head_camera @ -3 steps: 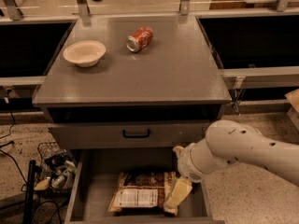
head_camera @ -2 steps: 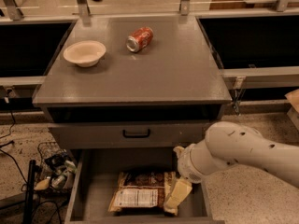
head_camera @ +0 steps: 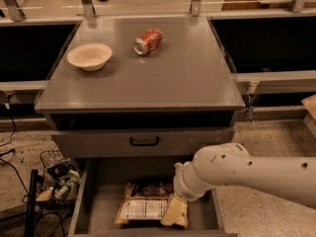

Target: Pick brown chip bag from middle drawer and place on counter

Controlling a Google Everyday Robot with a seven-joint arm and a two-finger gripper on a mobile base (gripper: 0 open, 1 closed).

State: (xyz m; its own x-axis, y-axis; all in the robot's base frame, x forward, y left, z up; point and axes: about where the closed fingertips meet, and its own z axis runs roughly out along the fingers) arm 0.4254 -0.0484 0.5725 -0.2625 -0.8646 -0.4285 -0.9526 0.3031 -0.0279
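Note:
The brown chip bag point(head_camera: 143, 205) lies flat on the floor of the open middle drawer point(head_camera: 97, 201), its white label panel facing up. My gripper point(head_camera: 175, 210) is down inside the drawer at the bag's right end, touching or just over it. The white arm point(head_camera: 247, 171) comes in from the right above the drawer's right wall. The grey counter point(head_camera: 168, 78) is the cabinet top above.
A cream bowl point(head_camera: 89, 56) and an orange-red soda can point(head_camera: 147, 41) lying on its side sit at the back of the counter. A shut drawer front with a black handle point(head_camera: 144, 141) is above the open drawer. A wire basket of clutter point(head_camera: 57, 179) and cables are on the floor at the left.

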